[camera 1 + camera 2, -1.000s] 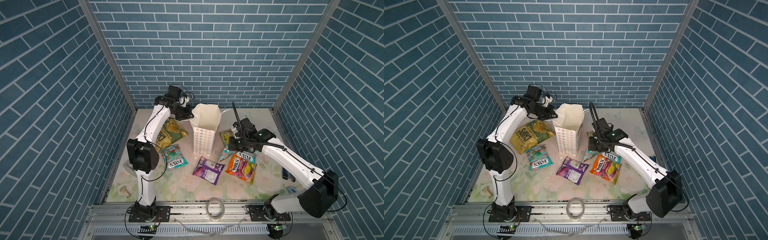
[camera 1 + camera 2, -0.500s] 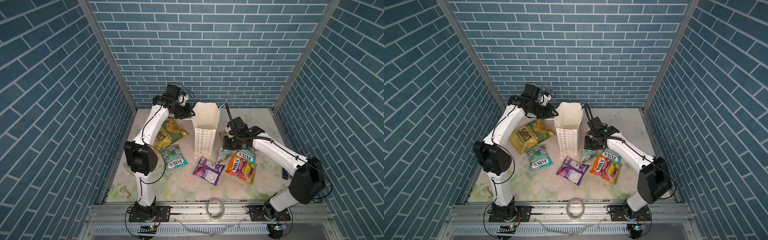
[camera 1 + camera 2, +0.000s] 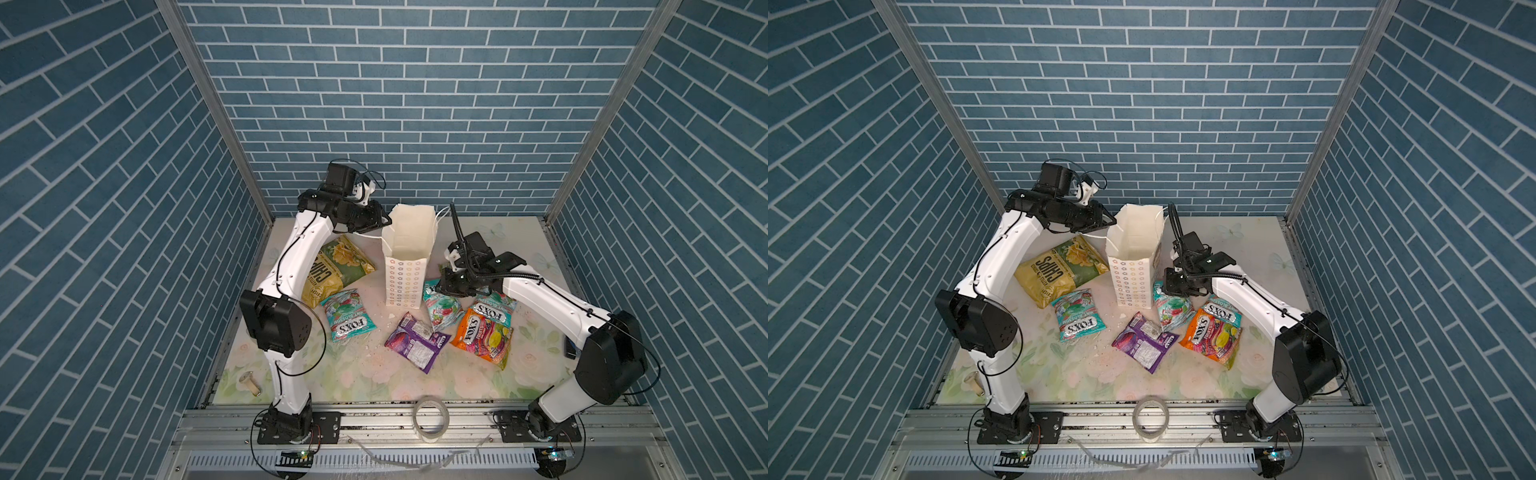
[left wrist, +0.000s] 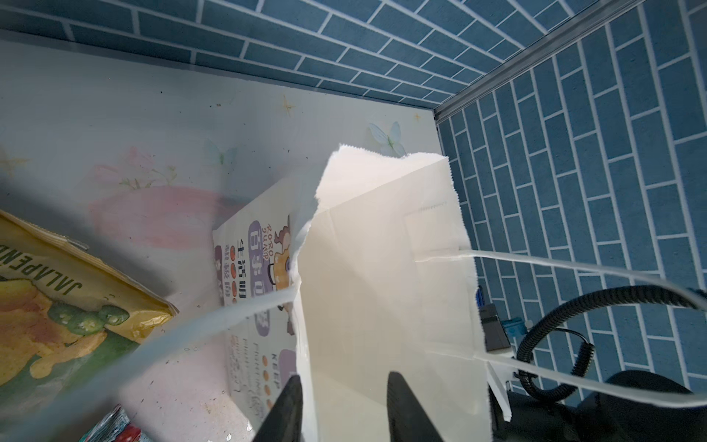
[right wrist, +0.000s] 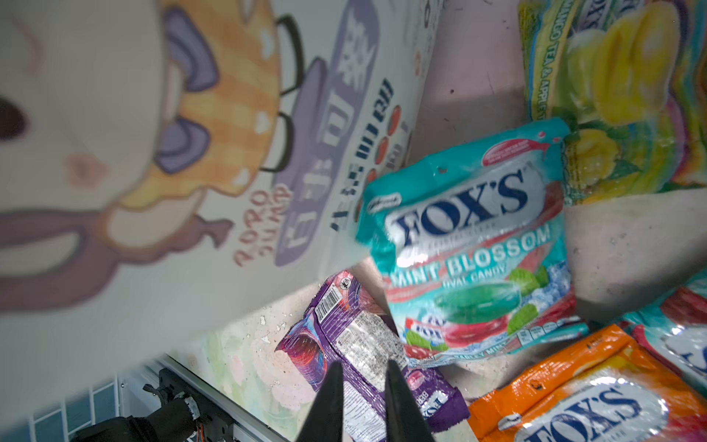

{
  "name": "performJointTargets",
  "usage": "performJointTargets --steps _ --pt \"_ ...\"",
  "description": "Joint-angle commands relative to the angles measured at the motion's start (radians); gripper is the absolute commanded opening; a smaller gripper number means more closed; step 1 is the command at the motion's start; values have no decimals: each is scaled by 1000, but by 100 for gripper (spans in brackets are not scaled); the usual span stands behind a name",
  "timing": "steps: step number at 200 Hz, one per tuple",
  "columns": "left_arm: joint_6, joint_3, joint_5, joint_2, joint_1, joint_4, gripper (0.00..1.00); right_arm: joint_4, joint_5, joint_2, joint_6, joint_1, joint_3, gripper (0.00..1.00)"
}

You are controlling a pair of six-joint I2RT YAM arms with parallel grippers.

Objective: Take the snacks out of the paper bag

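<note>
Two L-gripper (image 4: 344,377) jaws astride bag (image 4: 382,268) edge

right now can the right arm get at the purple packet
Probably yes: the right gripper, jaws slightly apart and empty, points at the purple packet nearby; only a teal packet touches one edge.

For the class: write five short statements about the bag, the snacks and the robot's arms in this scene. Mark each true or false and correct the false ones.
1. The paper bag stands upright with its top open. True.
2. The chips bag lies inside the paper bag. False: it lies on the table beside the bag.
3. The purple packet lies on the table in front of the bag. True.
4. The right gripper holds an orange packet. False: its fingers are apart with nothing between them.
5. The tape roll lies beside the chips bag. False: it sits on the metal rail at the front.
</note>
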Motion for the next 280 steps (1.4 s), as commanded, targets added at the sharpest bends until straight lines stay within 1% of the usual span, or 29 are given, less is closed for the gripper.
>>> performJointTargets --steps 1,53,88,120,151,170,189,208,230,251,260,280 --pt "-8 -9 -5 -61 -6 33 38 23 -20 -13 11 -3 -8 24" --pt "-16 -19 -19 -135 -31 90 38 34 1 -63 10 -17 -46 23" --pt "-18 -21 -51 -214 -47 104 38 28 33 -143 12 -51 -95 24" --pt "13 -26 -124 -300 -47 56 38 -1 55 -224 5 -93 -129 24" --pt "73 -93 -207 -403 -47 7 40 -54 82 -280 -12 -133 -134 24" --pt "117 -197 -308 -494 -40 1 42 -95 129 -328 -29 -154 -134 25" --pt "135 -387 -392 -597 -7 50 49 -125 204 -389 -43 -183 -153 28" --pt "104 -600 -401 -680 86 118 55 -143 282 -465 -44 -227 -188 32" --pt "93 -796 -384 -741 176 216 55 -147 341 -568 -46 -277 -232 38" --pt "134 -921 -445 -775 190 305 59 -148 394 -651 -67 -307 -265 46" --pt "138 -972 -490 -787 189 350 60 -155 412 -675 -74 -318 -274 49" --pt "140 -1064 -553 -800 201 444 67 -182 413 -696 -83 -341 -276 49"
